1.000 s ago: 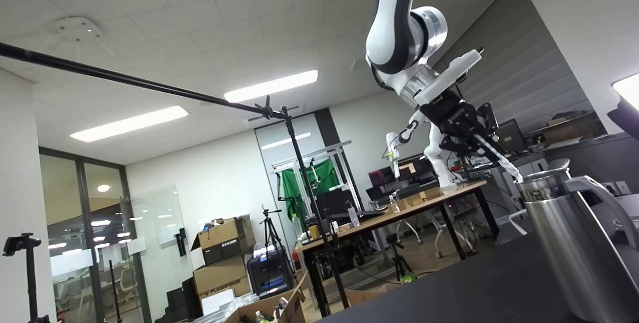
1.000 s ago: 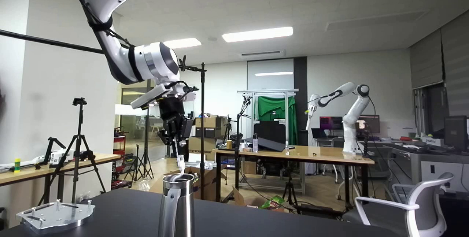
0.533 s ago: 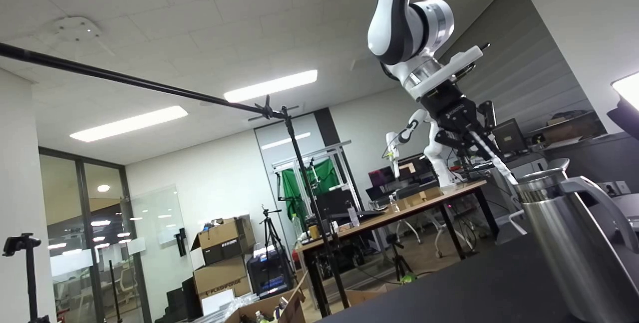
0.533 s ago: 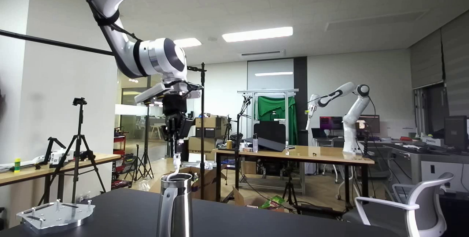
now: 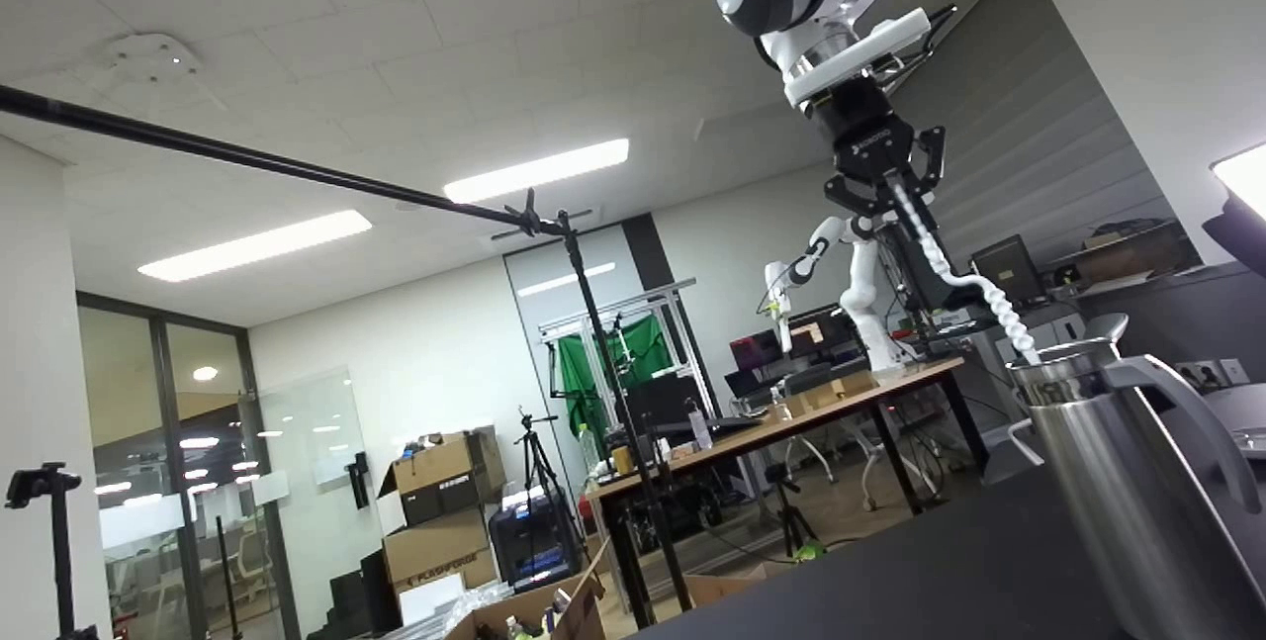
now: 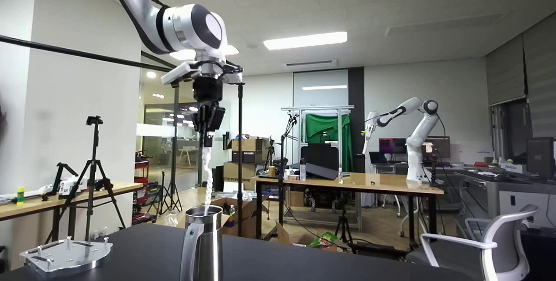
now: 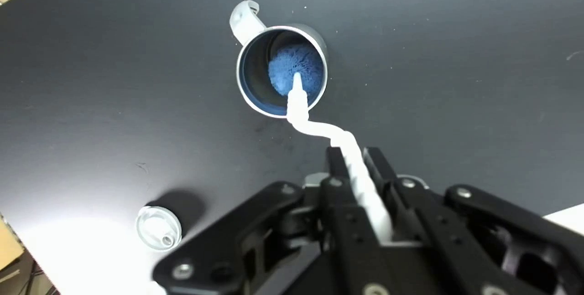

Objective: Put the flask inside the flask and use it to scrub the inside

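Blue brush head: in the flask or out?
In. Wrist view: blue bristles inside the flask, white handle sticking out. Both exterior views show no bristles above it.

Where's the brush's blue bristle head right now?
In the wrist view, the blue bristle head is upper centre, inside the steel flask toward its right wall, on the end of the white handle held by the gripper.

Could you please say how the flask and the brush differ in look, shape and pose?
Look: the flask is silver, while the brush has a white shaft and a blue, bristly head.
Shape: the flask is wide and hollow, whereas the brush's shaft is slender and bent.
Pose: the flask stands on the table; the brush is held between the fingers, its head inside the flask.
Both are longer than wide.
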You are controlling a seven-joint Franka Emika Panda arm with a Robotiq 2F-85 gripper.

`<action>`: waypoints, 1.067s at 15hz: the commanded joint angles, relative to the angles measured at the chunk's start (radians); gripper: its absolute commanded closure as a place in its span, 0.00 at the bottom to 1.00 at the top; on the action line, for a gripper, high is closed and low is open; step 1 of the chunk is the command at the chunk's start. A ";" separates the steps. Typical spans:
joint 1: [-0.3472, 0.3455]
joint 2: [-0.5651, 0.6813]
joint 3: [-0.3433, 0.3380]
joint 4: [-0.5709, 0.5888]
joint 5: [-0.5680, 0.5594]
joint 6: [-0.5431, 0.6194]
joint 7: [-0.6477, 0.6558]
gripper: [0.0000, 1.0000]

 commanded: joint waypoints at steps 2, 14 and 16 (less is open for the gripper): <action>-0.018 -0.100 0.017 -0.048 0.016 0.010 0.060 0.96; -0.038 0.067 -0.006 -0.131 0.104 0.161 0.108 0.96; -0.024 0.016 0.002 -0.118 0.074 0.097 0.125 0.96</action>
